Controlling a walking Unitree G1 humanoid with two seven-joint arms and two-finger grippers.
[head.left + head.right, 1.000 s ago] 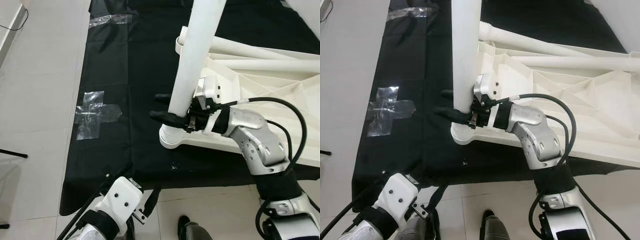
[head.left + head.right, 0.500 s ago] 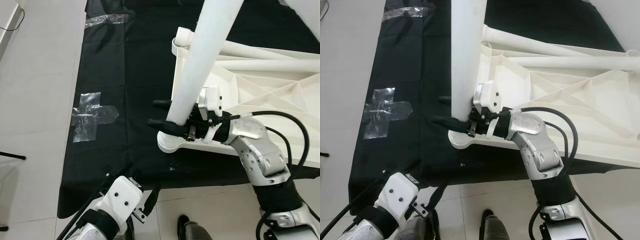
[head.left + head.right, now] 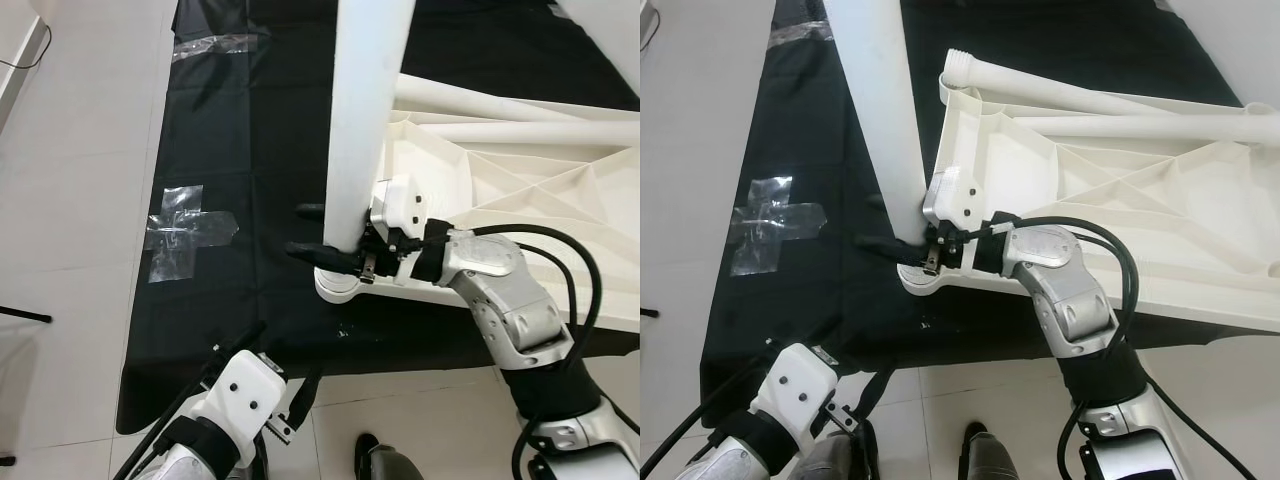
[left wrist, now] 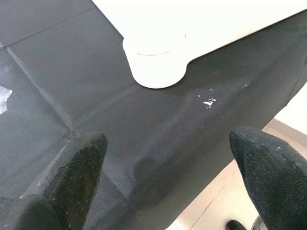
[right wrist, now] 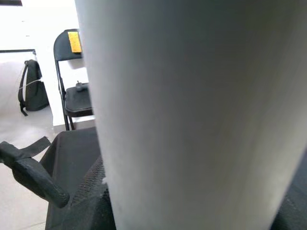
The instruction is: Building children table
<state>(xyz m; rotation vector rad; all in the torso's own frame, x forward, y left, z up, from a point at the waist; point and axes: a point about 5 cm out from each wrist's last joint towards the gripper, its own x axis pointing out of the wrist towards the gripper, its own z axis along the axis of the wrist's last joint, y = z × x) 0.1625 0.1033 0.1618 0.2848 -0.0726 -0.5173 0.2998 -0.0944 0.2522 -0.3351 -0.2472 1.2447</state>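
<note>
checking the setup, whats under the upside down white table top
A black cloth lies under the white table top, spread over a raised work table. What lies beneath the top's middle is covered.

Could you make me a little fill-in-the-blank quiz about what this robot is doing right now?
1. The right gripper holds a white table ___.
2. The upside-down tabletop lies on a ___ cloth.
3. The lower end of the held piece meets the round ___ at the tabletop's corner.
4. The left gripper's fingers are ___, holding nothing.

Missing words: leg; black; socket; open
</note>
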